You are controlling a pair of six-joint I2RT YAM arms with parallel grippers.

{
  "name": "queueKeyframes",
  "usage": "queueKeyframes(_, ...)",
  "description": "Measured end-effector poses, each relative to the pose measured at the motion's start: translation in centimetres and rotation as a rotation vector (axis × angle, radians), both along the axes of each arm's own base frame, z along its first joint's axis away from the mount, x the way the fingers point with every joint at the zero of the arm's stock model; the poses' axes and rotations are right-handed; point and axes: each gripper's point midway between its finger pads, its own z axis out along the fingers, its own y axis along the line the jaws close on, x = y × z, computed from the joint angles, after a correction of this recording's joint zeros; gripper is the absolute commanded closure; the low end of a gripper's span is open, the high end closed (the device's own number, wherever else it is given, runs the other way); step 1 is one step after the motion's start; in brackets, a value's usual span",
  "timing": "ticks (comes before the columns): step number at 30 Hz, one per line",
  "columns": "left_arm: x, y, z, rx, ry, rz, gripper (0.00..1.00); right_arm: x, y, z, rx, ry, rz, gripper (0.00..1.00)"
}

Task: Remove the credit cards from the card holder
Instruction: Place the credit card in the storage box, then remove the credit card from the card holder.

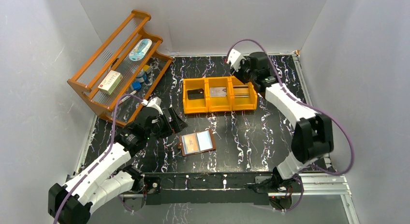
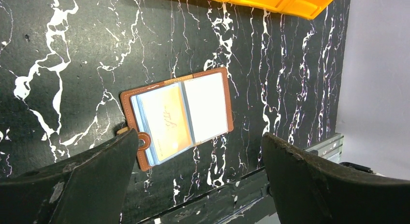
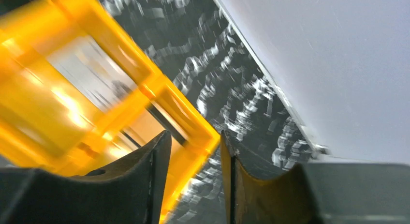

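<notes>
The card holder (image 1: 197,142) is laid open and flat on the black marbled table (image 1: 251,137), in front of the orange bin (image 1: 220,107) and well apart from it. A tan card (image 2: 164,121) is seen inside its left clear pocket; the right pocket looks pale and shiny, and what is in it cannot be told. The left gripper (image 2: 199,139) is held above the table just to the left of the card holder, with its two fingers (image 2: 82,180) spread very wide and nothing between them. The card holder is not touched by it. A black card (image 1: 195,94) is seen lying in the left part of the bin, a silvery-grey card (image 1: 218,91) in the middle part, and a striped card (image 1: 244,91) of a tan colour in the right part. The right gripper (image 3: 194,137) is held over the right end of the bin. Its picture is blurred, but its fingers are seen a little apart, with the bin's corner showing through the gap, and nothing is seen gripped. A wooden rack (image 1: 84,83) with a white-and-red box (image 1: 110,82) on it is seen at the far left.
</notes>
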Motion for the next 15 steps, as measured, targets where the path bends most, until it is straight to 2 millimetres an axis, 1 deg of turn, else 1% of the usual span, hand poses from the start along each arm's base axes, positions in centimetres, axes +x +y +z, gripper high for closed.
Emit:
queueKeyframes(1, 0.0, -0.1, -0.1, 0.000, 0.004, -0.002, 0.02, -0.5, 0.4, 1.5, 0.065, -0.009, -0.011, 0.47)
queueKeyframes(3, 0.1, -0.2, -0.2, -0.002, 0.007, -0.006, 0.02, -2.0, 1.7, 4.6, 0.251, -0.002, -0.026, 0.48)
queueKeyframes(5, 0.2, -0.4, -0.1, -0.006, 0.005, -0.008, 0.03, -4.3, 3.5, 7.3, 0.495, 0.050, -0.031, 0.52)
queueKeyframes(6, 0.2, -0.4, -0.2, -0.007, 0.007, -0.010, 0.03, -5.8, 4.4, 8.1, 0.622, 0.104, -0.033, 0.53)
queueKeyframes(7, 0.2, -0.5, -0.3, -0.007, 0.011, -0.013, 0.04, -6.9, 5.0, 8.5, 0.711, 0.153, -0.034, 0.53)
queueKeyframes(8, 0.2, -0.6, -0.4, -0.005, 0.018, -0.015, 0.05, -8.4, 6.0, 8.5, 0.823, 0.242, -0.039, 0.54)
queueKeyframes(9, 0.3, -0.7, -0.5, -0.002, 0.025, -0.018, 0.06, -9.8, 6.9, 7.9, 0.911, 0.344, -0.044, 0.55)
queueKeyframes(10, 0.3, -0.7, -0.7, 0.000, 0.031, -0.019, 0.06, -11.2, 8.1, 6.9, 0.983, 0.469, -0.052, 0.55)
queueKeyframes(11, 0.3, -0.8, -0.8, 0.002, 0.037, -0.019, 0.07, -12.0, 8.8, 5.7, 1.018, 0.561, -0.070, 0.55)
queueKeyframes(12, 0.4, -0.9, -1.0, 0.005, 0.046, -0.020, 0.07, -13.4, 10.0, 3.2, 1.045, 0.708, -0.114, 0.55)
queueKeyframes(13, 0.4, -0.9, -1.1, 0.007, 0.052, -0.020, 0.08, -14.4, 10.9, 1.5, 1.041, 0.795, -0.145, 0.54)
queueKeyframes(15, 0.4, -0.9, -1.5, 0.010, 0.069, -0.015, 0.11, -17.0, 12.8, -2.8, 0.986, 0.953, -0.247, 0.52)
